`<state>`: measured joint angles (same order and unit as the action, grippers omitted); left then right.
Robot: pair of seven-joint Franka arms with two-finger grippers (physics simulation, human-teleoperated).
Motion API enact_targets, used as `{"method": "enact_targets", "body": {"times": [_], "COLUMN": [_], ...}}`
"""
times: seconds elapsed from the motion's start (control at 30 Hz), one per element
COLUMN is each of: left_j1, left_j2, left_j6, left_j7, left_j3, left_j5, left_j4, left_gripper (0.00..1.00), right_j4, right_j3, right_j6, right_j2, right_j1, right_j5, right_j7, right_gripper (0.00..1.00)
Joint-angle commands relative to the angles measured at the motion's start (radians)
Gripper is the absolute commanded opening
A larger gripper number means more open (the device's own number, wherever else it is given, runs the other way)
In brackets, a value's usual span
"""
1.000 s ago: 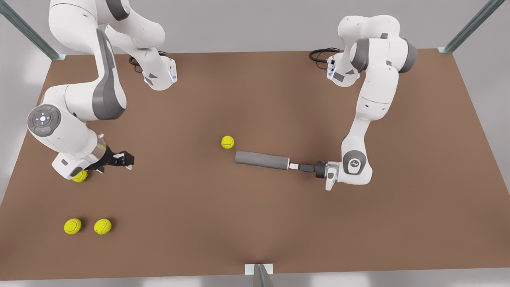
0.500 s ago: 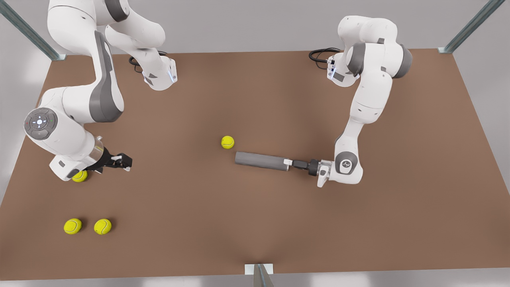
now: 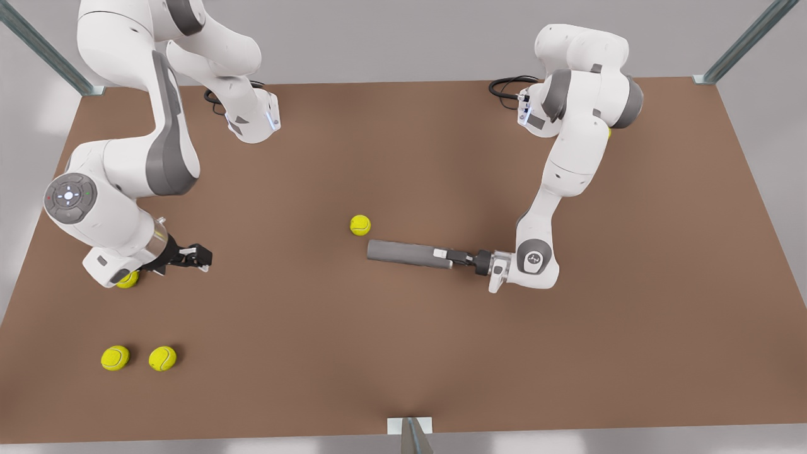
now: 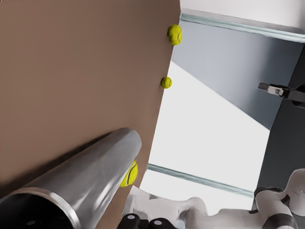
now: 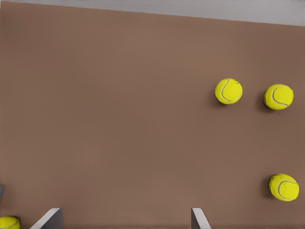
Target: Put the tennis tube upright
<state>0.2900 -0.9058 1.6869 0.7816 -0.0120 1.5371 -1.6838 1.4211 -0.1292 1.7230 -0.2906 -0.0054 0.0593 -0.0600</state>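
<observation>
The left end effector is sitting at the end of the tennis tube that points to the front view's right; I cannot tell whether it is gripping. The tube is lying flat on the bench, mid-surface, with a tennis ball near its far end. The right end effector is hovering wide open at the front view's left, waiting, well apart from the tube.
</observation>
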Motion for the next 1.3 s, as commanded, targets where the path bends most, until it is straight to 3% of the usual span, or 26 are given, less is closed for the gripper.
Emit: {"method": "enact_targets", "body": {"times": [0.0, 0.17, 0.33, 0.53, 0.67, 0.9, 1.13, 1.27], "left_j1": [0.0, -0.002, -0.002, -0.005, -0.005, -0.002, 0.002, 0.002], "left_j2": [0.001, 0.001, 0.002, 0.041, 0.102, 0.303, 0.487, 0.551], "left_j6": [-0.001, -0.006, -0.007, -0.012, -0.012, -0.006, -0.006, -0.006], "left_j7": [0.047, 0.036, 0.033, 0.004, -0.007, -0.131, -0.447, -0.573], "left_j3": [0.0, 0.001, 0.004, 0.012, 0.055, 0.113, 0.112, 0.11], "left_j5": [0.0, -0.006, -0.008, -0.051, -0.198, -0.597, -1.233, -1.433], "left_j4": [0.001, 0.013, 0.018, 0.055, 0.098, 0.133, 0.225, 0.225], "left_gripper": [0.48, 0.3, 0.21, 0.21, 0.21, 0.21, 0.21, 0.21], "right_j4": [-0.001, -0.007, -0.021, -0.021, -0.021, -0.021, -0.022, -0.022], "right_j3": [0.0, 0.0, 0.0, 0.002, 0.002, 0.003, -0.001, -0.001], "right_j6": [0.0, 0.001, 0.001, 0.001, 0.001, 0.001, 0.015, 0.015], "right_j2": [0.001, -0.015, -0.016, -0.016, -0.016, -0.018, -0.028, -0.028], "right_j1": [-0.004, -0.061, -0.071, -0.097, -0.099, -0.093, -0.091, -0.094], "right_j5": [-0.019, -0.115, -0.127, -0.147, -0.15, -0.168, -0.17, -0.17], "right_j7": [-0.007, 0.0, 0.0, 0.002, 0.002, -0.001, 0.0, 0.0], "right_gripper": [1.0, 1.0, 1.0, 1.0, 1.0, 1.0, 1.0, 1.0]}}
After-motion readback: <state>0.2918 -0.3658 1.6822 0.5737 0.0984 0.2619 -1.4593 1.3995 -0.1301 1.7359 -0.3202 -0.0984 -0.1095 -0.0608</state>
